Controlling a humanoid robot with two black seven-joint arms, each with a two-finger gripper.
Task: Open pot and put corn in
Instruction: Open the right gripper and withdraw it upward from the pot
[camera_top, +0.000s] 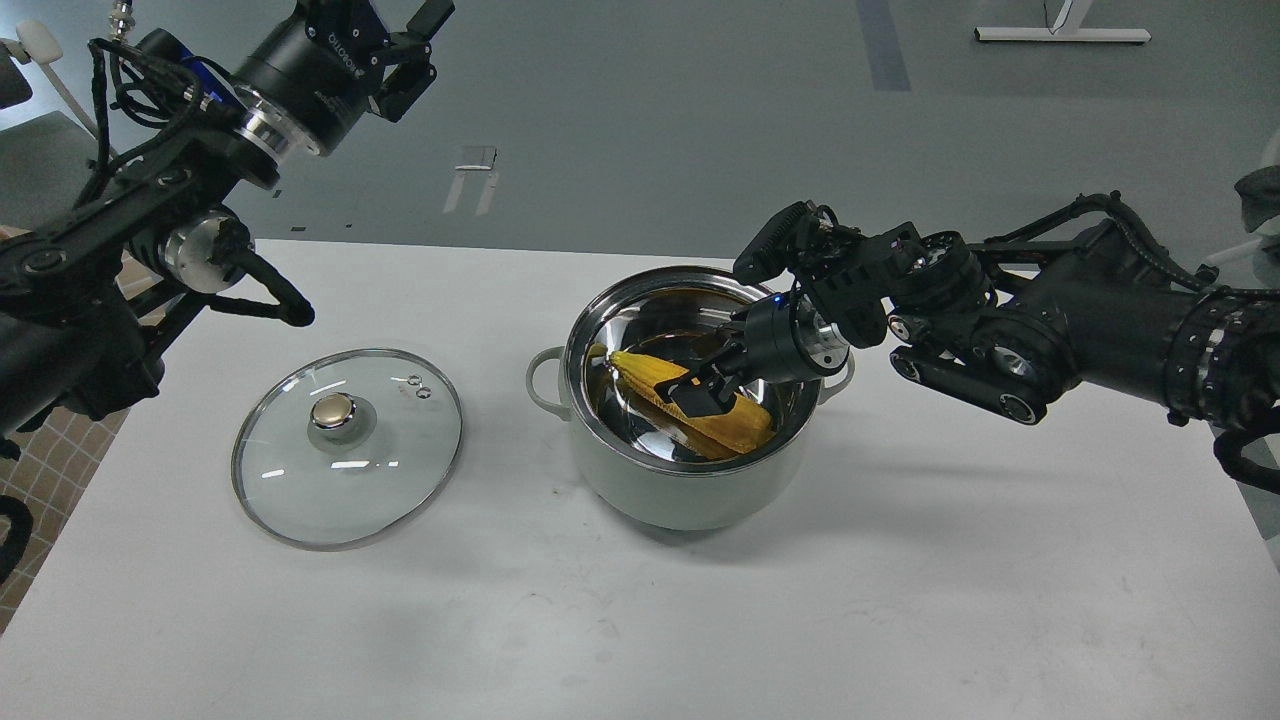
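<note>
The pale grey-green pot (690, 490) stands uncovered at the middle of the white table, its steel inside showing. The yellow corn (655, 378) lies slanted inside the pot, low against the bottom. My right gripper (697, 387) reaches in over the pot's right rim; its fingers are spread around the cob's middle, with one black pad over the cob. My left gripper (412, 45) is raised high at the far left, open and empty, well away from the pot.
The round glass lid with a gold knob (348, 447) lies flat on the table (900, 600) left of the pot. My left arm's elbow hangs over the table's left edge.
</note>
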